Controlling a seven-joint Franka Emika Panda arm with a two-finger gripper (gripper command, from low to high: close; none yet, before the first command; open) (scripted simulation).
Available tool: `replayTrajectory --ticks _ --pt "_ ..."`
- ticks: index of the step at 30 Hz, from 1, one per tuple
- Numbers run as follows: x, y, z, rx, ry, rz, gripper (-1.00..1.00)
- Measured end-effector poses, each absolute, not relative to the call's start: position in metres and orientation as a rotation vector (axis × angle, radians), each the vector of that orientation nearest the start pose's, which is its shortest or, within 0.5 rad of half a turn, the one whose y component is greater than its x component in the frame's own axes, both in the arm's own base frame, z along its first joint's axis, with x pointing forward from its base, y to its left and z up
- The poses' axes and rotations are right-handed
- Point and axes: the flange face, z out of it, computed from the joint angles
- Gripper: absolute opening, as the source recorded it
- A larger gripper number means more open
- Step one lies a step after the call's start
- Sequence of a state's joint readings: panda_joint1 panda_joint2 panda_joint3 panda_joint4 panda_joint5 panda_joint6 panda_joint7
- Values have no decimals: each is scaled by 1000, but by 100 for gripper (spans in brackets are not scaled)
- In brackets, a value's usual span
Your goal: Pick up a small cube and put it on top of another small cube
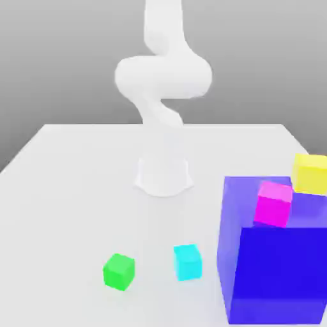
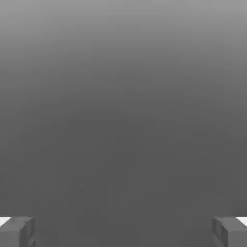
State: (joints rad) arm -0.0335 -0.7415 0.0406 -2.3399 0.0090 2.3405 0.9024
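Here, the yellow cube (image 1: 311, 174) was cropped by the exterior view's right edge; gripper (image 2: 123, 231) was seen opened wide, nothing gripped.

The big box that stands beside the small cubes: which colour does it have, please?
The big box is deep blue, best seen in the exterior view.

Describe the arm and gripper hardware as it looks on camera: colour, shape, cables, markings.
Arm: plain white, smooth, rounded tubular links with bulging joints, on a white flared base. No cables or markings visible on it. Gripper: two blocky, dark grey fingers, angular, with small white patches beside them.
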Motion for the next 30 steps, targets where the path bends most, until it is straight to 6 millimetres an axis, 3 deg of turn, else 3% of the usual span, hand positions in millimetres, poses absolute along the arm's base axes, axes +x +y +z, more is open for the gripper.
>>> replayTrajectory --ticks 7,14,22,30 --pt "421 24 561 -2307 1545 -722 0" --pt "439 32 446 -2147 1910 -509 0" --pt "423 38 322 -1897 2311 -275 0" --pt "373 48 217 -1578 2681 -51 0"
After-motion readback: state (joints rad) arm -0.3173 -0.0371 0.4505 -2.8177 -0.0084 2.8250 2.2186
